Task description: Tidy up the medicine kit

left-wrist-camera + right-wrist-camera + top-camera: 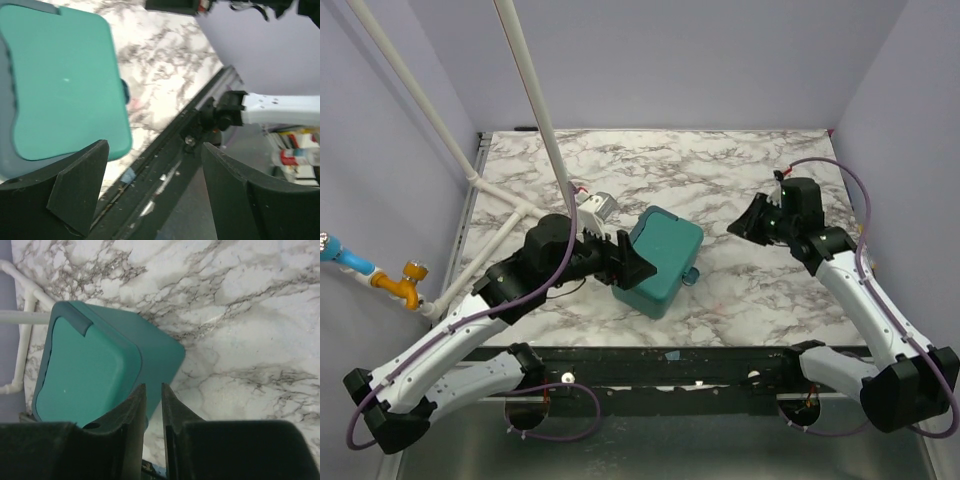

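I'm seeing bare marble table (740, 170) lying open between the medicine kit (665, 262) and my right gripper (740, 225). On the left, white pipes (503, 194) and a small grey-white object (601, 207) are crowding the kit's far corner, and my left gripper (627, 262), jaws spread, is blocking its left wall.

Marble-look worktop (740, 180) boxed in by lavender walls (670, 60).
The white, grey-veined surface meets plain walls at the back and both sides; white pipes (535, 90) slant across the left, and a black rail (670, 365) edges the near side.
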Action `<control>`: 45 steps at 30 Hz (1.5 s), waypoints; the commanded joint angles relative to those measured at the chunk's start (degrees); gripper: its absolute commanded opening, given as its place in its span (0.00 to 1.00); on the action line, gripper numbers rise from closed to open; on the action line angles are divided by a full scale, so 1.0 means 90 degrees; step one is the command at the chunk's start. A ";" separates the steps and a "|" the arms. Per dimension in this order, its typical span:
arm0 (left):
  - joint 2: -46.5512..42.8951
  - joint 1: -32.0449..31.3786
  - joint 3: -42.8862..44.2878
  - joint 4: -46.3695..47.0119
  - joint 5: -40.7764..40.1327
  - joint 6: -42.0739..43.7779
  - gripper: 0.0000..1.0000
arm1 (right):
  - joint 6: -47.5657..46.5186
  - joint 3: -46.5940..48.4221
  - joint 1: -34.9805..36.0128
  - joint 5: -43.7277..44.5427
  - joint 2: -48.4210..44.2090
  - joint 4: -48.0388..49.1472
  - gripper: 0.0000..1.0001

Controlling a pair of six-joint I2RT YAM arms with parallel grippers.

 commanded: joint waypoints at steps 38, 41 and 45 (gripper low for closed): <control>0.2381 0.1763 -0.0917 0.1287 0.1256 0.1197 0.77 | 0.1370 -0.2792 0.0351 -0.1254 -0.0373 0.1446 0.19; 0.2160 0.1643 -0.1143 0.1349 0.1199 0.1017 0.77 | 0.1481 -0.2987 0.0352 -0.1244 -0.0662 0.1345 0.25; 0.1975 0.1433 -0.1311 0.1367 0.1046 0.0823 0.77 | 0.1656 -0.3181 0.0352 -0.1238 -0.0990 0.1223 0.26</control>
